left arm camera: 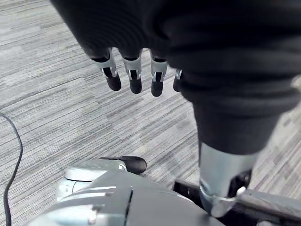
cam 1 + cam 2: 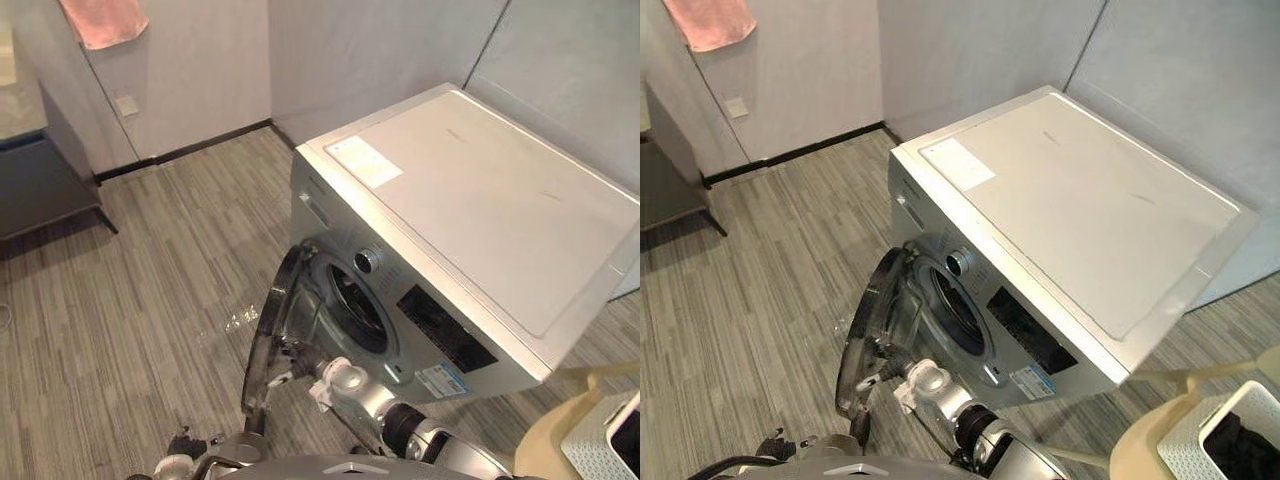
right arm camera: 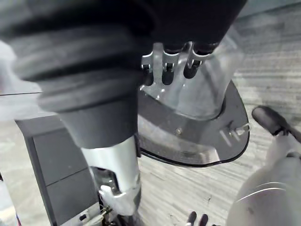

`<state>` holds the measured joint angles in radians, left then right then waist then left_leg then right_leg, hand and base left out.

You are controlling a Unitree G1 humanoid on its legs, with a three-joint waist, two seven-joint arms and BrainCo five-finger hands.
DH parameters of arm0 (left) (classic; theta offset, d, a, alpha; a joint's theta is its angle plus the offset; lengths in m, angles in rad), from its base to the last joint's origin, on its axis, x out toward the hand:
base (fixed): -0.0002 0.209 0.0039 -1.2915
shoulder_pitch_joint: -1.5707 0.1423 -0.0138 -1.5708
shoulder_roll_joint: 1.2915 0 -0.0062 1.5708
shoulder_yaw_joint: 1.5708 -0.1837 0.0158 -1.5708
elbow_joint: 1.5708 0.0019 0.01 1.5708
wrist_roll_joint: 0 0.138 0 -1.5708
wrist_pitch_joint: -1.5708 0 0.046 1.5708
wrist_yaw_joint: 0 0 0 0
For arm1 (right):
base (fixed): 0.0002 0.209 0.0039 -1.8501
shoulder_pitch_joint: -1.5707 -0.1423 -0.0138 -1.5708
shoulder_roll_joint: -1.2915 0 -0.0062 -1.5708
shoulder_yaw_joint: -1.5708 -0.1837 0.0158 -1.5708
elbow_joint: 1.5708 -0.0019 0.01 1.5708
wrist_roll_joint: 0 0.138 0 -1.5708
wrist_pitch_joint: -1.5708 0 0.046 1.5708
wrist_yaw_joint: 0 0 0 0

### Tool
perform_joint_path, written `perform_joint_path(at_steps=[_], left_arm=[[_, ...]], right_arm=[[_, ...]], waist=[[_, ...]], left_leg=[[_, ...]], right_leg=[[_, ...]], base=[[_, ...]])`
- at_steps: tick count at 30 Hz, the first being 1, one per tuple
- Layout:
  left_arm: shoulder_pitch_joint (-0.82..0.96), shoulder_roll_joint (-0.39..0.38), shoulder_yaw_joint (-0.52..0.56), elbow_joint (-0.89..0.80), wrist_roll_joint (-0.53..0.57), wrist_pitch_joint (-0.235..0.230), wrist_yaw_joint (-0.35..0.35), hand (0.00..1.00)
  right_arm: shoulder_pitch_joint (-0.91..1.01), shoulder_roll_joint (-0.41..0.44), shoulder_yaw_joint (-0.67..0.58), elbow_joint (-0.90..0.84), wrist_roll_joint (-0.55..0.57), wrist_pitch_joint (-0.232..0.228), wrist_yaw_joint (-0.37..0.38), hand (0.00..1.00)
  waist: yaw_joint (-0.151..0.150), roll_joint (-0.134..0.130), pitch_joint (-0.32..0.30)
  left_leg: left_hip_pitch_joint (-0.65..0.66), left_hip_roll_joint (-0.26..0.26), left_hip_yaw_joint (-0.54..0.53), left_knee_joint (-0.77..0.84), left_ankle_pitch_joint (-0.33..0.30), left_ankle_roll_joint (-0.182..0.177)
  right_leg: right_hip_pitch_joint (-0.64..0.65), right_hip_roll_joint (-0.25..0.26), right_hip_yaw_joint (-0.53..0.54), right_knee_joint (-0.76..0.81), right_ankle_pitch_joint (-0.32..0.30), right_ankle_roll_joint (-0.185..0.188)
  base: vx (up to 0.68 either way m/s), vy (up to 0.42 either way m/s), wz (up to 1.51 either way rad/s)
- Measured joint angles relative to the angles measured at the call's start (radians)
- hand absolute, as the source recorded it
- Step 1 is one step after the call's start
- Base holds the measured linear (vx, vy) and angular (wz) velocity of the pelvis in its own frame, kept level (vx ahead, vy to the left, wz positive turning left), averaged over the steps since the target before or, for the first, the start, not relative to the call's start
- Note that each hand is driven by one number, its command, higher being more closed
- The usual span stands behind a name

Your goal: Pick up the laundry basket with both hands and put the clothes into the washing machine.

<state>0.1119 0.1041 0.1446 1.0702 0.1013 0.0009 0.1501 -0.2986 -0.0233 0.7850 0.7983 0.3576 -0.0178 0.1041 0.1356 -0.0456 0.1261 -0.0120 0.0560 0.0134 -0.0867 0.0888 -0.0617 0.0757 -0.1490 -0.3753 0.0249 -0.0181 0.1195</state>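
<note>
Washing machine (image 2: pixel 470 200) stands centre-right, its door (image 2: pixel 268 340) open toward the near left. Laundry basket (image 2: pixel 1185 440) is at the near right, cut off by the edge, with dark clothes (image 2: pixel 1245 440) inside. Right hand (image 3: pixel 165 66): fingers straight against the door's clear bowl, gripping nothing. Left hand (image 1: pixel 134 75): fingers loose over the floor, empty. Judgement: press the door fully wide before reaching for the basket. Drum interior is too dark to read.

L hand (image 1: pixel 135 75) fingers straight, empty; R hand (image 3: pixel 168 66) fingers straight.
</note>
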Motion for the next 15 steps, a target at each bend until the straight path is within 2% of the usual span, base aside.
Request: perform_joint_path(at_steps=[4,9,12,15], left_arm=[[-0.002,0.001,0.01,-0.002,-0.002,0.0,0.006,0.0],[-0.003,0.0,0.007,-0.034,-0.023,0.0,0.019,0.0],[-0.003,0.001,0.006,-0.041,-0.041,0.0,0.02,0.0],[-0.001,0.003,0.008,-0.04,-0.05,0.001,0.023,0.0]], right_arm=[[-0.003,0.008,0.072,-0.028,0.048,0.001,0.019,0.0],[-0.043,0.058,0.111,-0.039,0.077,0.0,0.029,0.0],[-0.09,0.072,0.102,-0.037,0.089,0.0,0.024,0.0],[-0.122,0.088,0.05,-0.037,0.106,-0.001,0.017,0.0]], waist=[[0.01,-0.01,0.008],[0.045,-0.017,0.027],[0.074,-0.021,0.033],[0.087,-0.024,0.044]], left_leg=[[-0.008,-0.011,-0.062,0.0,0.007,0.0],[-0.026,-0.03,-0.174,0.0,0.024,-0.003],[-0.044,-0.04,-0.233,0.0,0.035,-0.011],[-0.049,-0.042,-0.262,0.0,0.039,-0.014]], right_leg=[[0.029,-0.005,-0.063,0.001,-0.009,0.002],[0.069,-0.011,-0.164,0.027,-0.042,-0.001],[0.082,-0.012,-0.213,0.037,-0.058,-0.002],[0.093,-0.012,-0.24,0.042,-0.065,-0.003]], base=[[0.02,-0.019,0.49],[-0.01,-0.032,0.65],[-0.04,-0.031,0.58],[-0.05,-0.028,0.38]])
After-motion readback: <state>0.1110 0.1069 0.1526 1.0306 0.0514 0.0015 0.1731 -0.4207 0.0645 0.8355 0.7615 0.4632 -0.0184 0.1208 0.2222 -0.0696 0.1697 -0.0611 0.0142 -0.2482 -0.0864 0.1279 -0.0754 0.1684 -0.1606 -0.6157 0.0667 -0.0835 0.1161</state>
